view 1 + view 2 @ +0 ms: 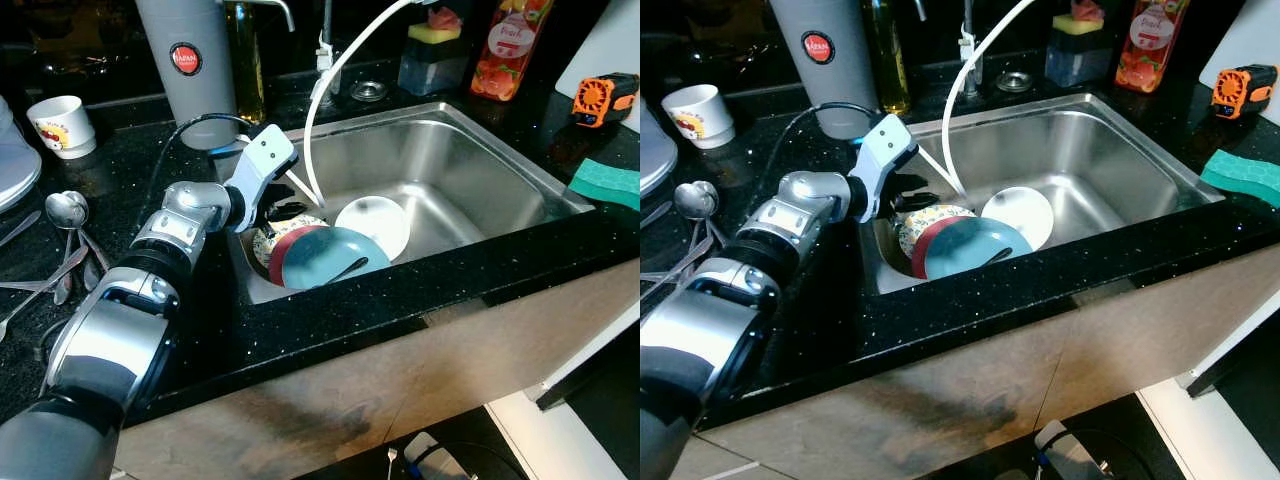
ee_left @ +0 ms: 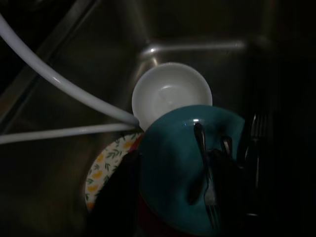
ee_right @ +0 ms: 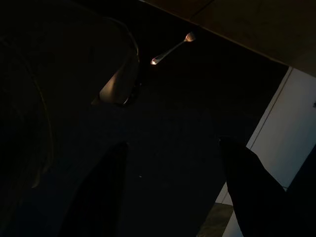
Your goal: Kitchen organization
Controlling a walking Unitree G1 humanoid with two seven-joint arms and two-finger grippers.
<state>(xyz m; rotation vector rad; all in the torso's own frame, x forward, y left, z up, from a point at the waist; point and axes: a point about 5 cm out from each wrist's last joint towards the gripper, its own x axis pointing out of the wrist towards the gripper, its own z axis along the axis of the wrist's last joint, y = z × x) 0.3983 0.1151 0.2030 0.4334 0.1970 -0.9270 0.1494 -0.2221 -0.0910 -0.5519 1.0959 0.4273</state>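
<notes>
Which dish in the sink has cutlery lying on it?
The teal plate, front of the pile; a fork lies on it. The white bowl behind and the floral plate carry none.

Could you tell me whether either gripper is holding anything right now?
Nothing is held. The left gripper hangs open over the teal plate in the sink; the right gripper is open and idle.

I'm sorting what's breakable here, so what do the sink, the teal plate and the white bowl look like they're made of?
The sink looks like brushed stainless steel: grey metal with soft streaky reflections. The teal plate seems glazed ceramic, smooth with a small bright highlight, though hard plastic is possible. The white bowl looks like glossy ceramic or porcelain. The left gripper hovers over the plate.
</notes>
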